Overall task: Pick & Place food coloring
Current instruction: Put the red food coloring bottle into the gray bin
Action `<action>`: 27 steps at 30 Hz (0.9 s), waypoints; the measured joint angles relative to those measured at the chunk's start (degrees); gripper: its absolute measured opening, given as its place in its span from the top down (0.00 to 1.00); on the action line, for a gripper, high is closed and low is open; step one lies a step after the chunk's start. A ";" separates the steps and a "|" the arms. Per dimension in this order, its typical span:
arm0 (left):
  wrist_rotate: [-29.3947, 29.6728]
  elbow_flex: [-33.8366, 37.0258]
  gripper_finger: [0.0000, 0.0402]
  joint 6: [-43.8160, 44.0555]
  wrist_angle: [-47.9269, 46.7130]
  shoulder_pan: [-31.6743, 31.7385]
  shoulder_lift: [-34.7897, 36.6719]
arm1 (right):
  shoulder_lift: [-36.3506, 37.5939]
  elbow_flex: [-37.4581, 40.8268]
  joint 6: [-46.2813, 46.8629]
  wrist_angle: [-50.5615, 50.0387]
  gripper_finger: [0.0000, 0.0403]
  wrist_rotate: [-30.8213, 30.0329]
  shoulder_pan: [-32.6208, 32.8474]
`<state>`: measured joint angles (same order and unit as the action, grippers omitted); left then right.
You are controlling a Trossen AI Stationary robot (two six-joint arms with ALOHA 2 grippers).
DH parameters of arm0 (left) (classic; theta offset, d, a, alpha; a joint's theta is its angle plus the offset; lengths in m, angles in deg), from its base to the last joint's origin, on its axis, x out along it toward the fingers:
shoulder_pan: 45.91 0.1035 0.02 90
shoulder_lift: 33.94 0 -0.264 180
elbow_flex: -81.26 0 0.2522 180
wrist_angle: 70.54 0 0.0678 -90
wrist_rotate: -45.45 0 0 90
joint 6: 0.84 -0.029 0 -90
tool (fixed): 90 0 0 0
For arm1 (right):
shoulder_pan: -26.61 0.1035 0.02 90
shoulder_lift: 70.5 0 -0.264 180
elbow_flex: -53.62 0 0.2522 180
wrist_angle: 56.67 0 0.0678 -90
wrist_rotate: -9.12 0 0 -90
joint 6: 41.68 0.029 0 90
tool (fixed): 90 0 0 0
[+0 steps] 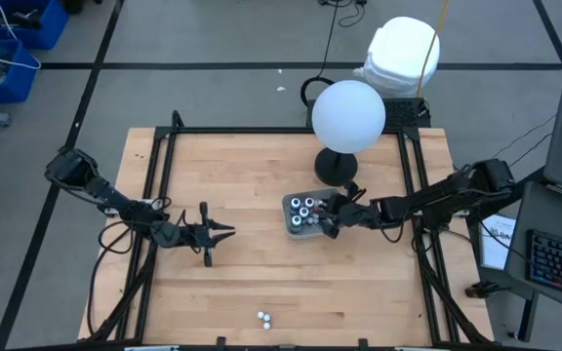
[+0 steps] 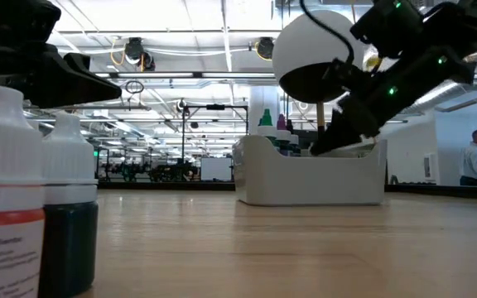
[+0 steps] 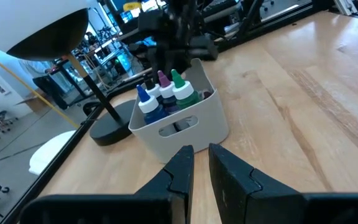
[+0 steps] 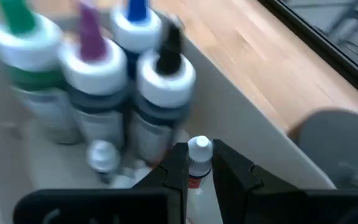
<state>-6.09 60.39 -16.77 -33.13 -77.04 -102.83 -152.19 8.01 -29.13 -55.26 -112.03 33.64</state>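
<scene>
- Wooden table (image 1: pixel 261 283) w/ black frame; white globe lamp (image 1: pixel 348 115) on a dark round base at the far edge.
- Left arm waits over the table's left-centre, well apart from the tray. Left gripper (image 1: pixel 224 232) points toward the tray; fingers (image 3: pixel 179 171) nearly together, slim gap, nothing btwn them.
- Right arm reaches in from the right; right gripper (image 4: pixel 197 167) is down inside the tray, fingers pinching a small white-capped bottle (image 4: pixel 199 151) at its neck.
- Pale tray (image 1: pixel 293 203) sits just in front of the lamp base. It holds upright food coloring bottles (image 3: pixel 166 93) w/ white collars and green, purple, blue, black tips, packed side by side.
- Three more small bottles (image 1: pixel 263 317) stand close together near the table's front edge, well apart from the tray; one has a red band, another dark liquid.
</scene>
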 joint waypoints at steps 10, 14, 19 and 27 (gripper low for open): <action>0.00 0.00 0.86 -0.04 0.06 0.00 0.00 | 6.84 -4.86 -8.05 -15.64 0.89 9.13 -1.76; 0.00 0.00 0.86 -0.04 0.13 0.00 0.00 | 6.43 -9.11 -12.08 -20.95 0.89 12.97 -3.40; -0.07 0.00 0.86 -0.06 0.15 0.00 0.00 | 6.47 -10.54 -14.21 -22.87 0.89 18.57 -6.55; -0.48 0.00 0.86 -0.08 0.11 0.00 0.02 | 1.96 -10.58 -13.78 -22.57 0.89 20.75 -7.80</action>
<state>-6.57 60.39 -16.85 -33.02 -77.04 -102.81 -150.23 -2.57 -42.92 -77.83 -91.28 25.84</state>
